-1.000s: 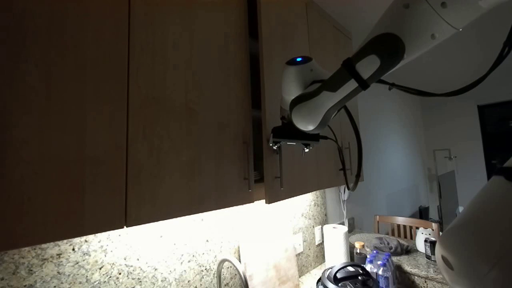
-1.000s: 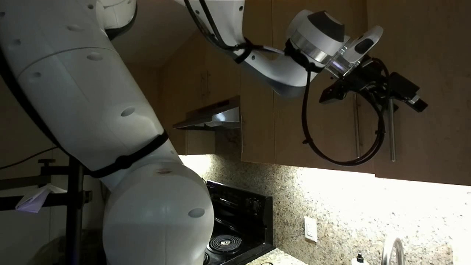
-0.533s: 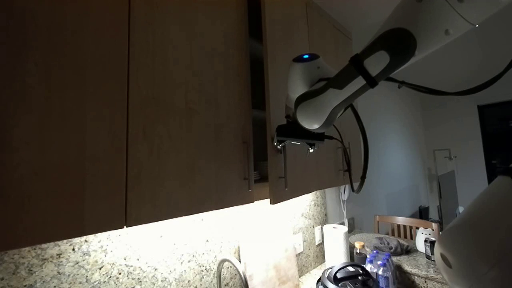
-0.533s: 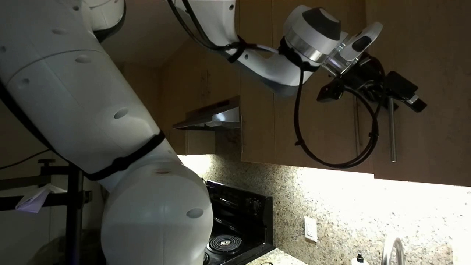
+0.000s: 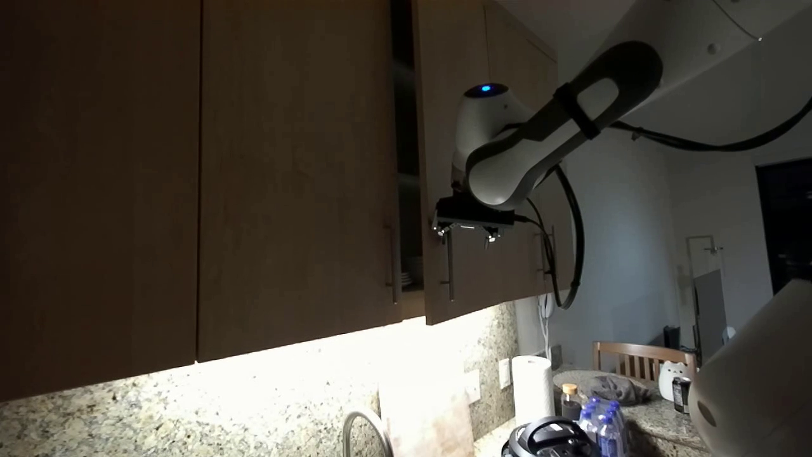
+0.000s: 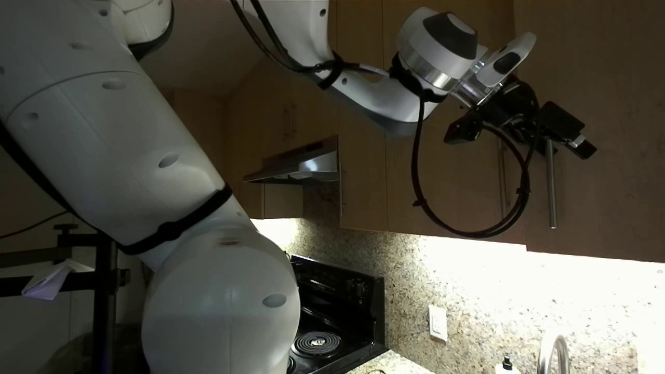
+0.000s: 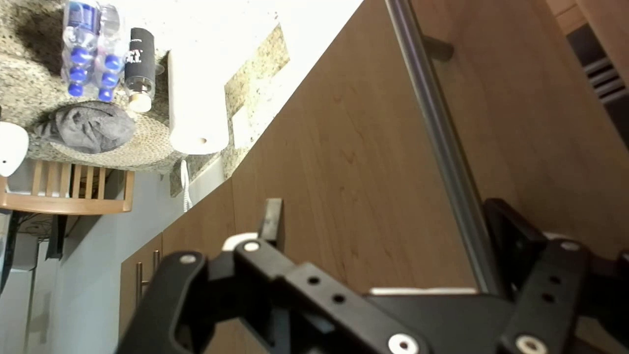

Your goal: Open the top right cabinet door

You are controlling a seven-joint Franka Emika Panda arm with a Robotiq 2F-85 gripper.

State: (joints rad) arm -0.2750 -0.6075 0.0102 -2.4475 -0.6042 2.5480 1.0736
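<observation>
The top right cabinet door [image 5: 501, 266] is a brown wood slab standing partly open, with a dark gap along its left edge. It also shows in another exterior view [image 6: 613, 197] and in the wrist view [image 7: 339, 147]. Its inner face is hidden. Its slim vertical metal handle [image 5: 451, 273] shows in the wrist view [image 7: 442, 132] too. My gripper [image 7: 393, 221] is open, its fingers wide apart around the handle. The handle runs close along the right finger [image 7: 513, 226]; I cannot tell whether they touch. In both exterior views the gripper [image 5: 466, 236] [image 6: 566, 149] is at the handle's upper part.
The neighbouring door [image 5: 298, 178] is closed, its handle [image 5: 394, 266] beside the gap. Dishes [image 5: 406, 278] show inside the cabinet. A cable loop [image 6: 417, 156] hangs from the arm. Below are a faucet [image 5: 368, 419], a paper towel roll [image 5: 531, 387] and bottles [image 5: 602, 425].
The door has swung slightly wider and its gap has grown. The arm and gripper have moved a little away from the cabinet with it, mostly in the earlier half second.
</observation>
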